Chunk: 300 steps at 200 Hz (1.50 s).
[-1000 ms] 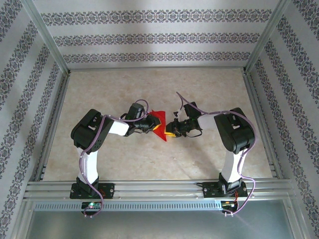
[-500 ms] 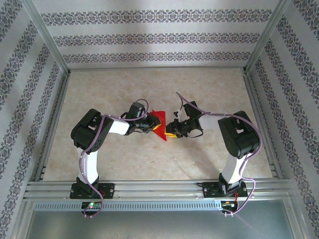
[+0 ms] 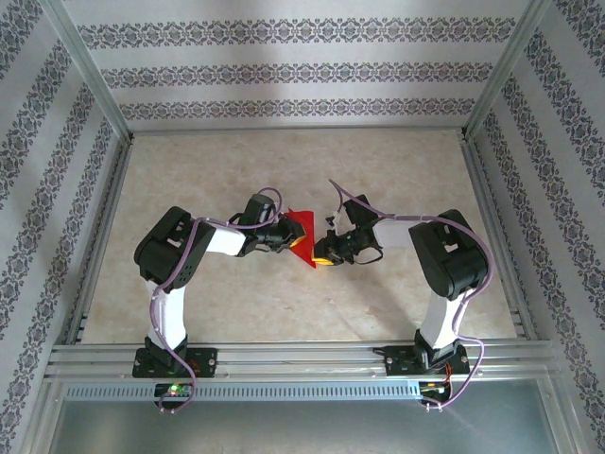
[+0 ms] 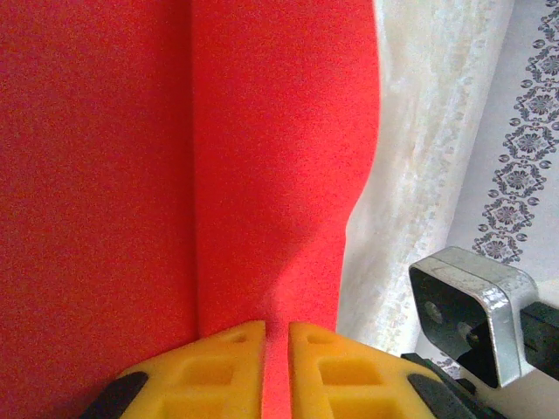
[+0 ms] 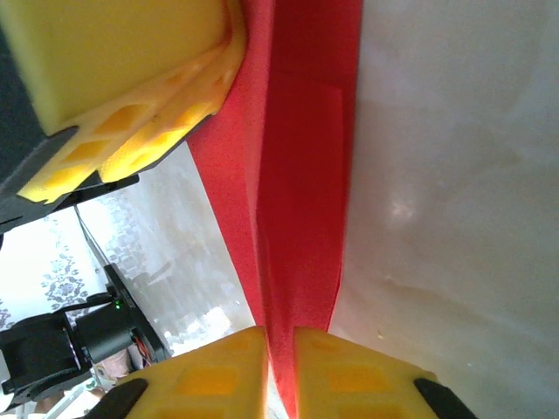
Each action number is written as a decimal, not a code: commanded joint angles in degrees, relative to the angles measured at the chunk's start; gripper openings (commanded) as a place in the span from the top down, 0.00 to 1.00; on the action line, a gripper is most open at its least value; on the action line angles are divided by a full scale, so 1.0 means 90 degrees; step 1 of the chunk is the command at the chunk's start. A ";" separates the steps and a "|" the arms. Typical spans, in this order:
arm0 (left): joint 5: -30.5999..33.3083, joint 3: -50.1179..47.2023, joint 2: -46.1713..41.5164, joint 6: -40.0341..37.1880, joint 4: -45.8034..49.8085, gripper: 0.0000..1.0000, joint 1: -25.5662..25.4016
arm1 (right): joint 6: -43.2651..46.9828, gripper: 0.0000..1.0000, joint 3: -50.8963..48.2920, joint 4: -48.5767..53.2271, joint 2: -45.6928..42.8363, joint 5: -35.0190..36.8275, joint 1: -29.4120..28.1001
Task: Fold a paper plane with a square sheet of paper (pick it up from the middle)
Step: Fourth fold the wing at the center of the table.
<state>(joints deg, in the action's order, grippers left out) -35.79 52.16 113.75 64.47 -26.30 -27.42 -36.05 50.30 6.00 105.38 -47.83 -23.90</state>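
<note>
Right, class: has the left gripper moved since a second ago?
No. Seen from above, the left gripper sits in the same spot relative to its arm's bolted base, and it stays slightly open at the red paper.

Beige marbled tabletop (image 3: 284, 303); patterned walls (image 3: 284, 71) around; aluminium rails (image 3: 284, 355) near edge.

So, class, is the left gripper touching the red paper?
Touching. The left wrist view shows the red paper in the slight gap between the left gripper's two yellow fingers.

paper plane (image 4: 262, 175) cut off at three edges, left hand (image 4: 277, 330) cropped below
</note>
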 commanded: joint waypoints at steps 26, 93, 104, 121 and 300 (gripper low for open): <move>0.0354 -0.0133 0.0232 -0.0210 0.0775 0.85 -0.0067 | 0.0039 0.88 0.0104 0.0040 0.0275 -0.0065 -0.0068; 0.0354 -0.0157 0.0223 -0.0200 0.0803 0.85 -0.0059 | -0.0017 0.85 0.0119 0.0092 0.0199 -0.0066 -0.0079; 0.0355 -0.0154 0.0222 -0.0200 0.0823 0.85 -0.0059 | -0.0020 0.84 0.0095 0.0157 0.0042 -0.0057 -0.0070; 0.0373 -0.0146 0.0213 -0.0210 0.0862 0.85 -0.0059 | 0.0001 0.83 0.0057 0.0259 -0.0058 -0.0060 -0.0059; 0.0500 0.0005 0.0222 -0.0102 0.1383 0.85 -0.0063 | 0.0122 0.86 0.0114 0.0632 0.0290 0.0393 -0.0157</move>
<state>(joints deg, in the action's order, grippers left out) -35.68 53.01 113.75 64.49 -24.32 -27.42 -36.01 51.13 8.82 107.00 -47.64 -24.91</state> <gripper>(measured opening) 0.154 0.142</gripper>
